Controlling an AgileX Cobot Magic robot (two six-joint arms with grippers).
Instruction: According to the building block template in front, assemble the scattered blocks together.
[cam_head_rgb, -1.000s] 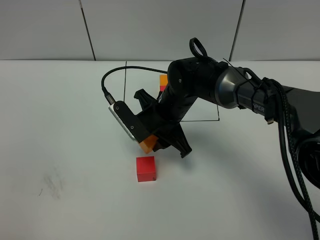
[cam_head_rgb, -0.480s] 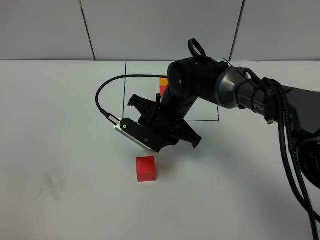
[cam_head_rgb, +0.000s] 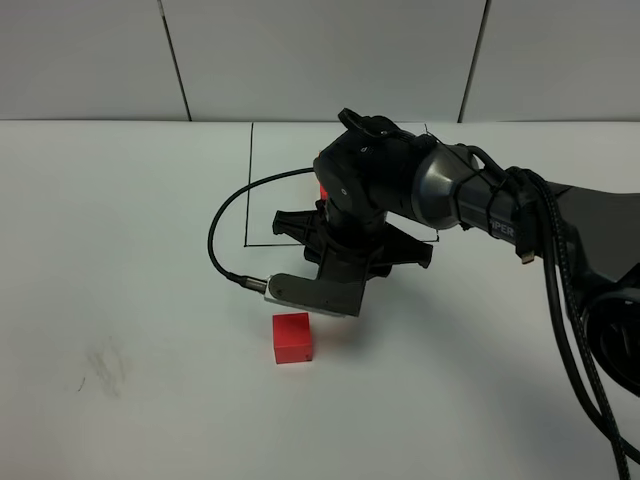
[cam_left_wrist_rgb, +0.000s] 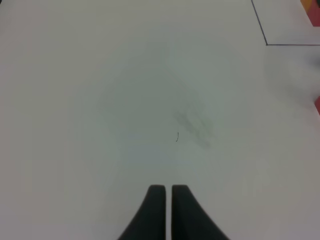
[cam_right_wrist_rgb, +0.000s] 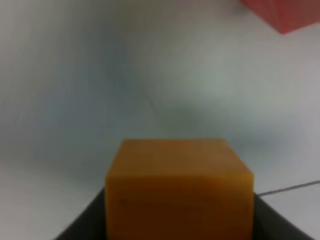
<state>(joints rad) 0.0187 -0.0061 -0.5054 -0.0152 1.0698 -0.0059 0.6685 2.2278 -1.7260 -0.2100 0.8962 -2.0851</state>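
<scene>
The right arm is turning its wrist, so the camera housing that was angled off to the left is now swinging round to the front. The right gripper (cam_right_wrist_rgb: 177, 222) is clamping the orange cube (cam_right_wrist_rgb: 177, 180), which has dropped out of sight in the high view. It is hovering just behind the red cube (cam_head_rgb: 292, 336), which is lying where it was, in front of the black frame (cam_head_rgb: 248, 180). The building block template (cam_head_rgb: 322, 190) is mostly hidden behind the arm, and no cyan-blue cube is showing. The turn is probably squaring orange up to sit beside red. The left gripper (cam_left_wrist_rgb: 168, 189) is resting closed and empty over the bare table (cam_left_wrist_rgb: 100, 100).
</scene>
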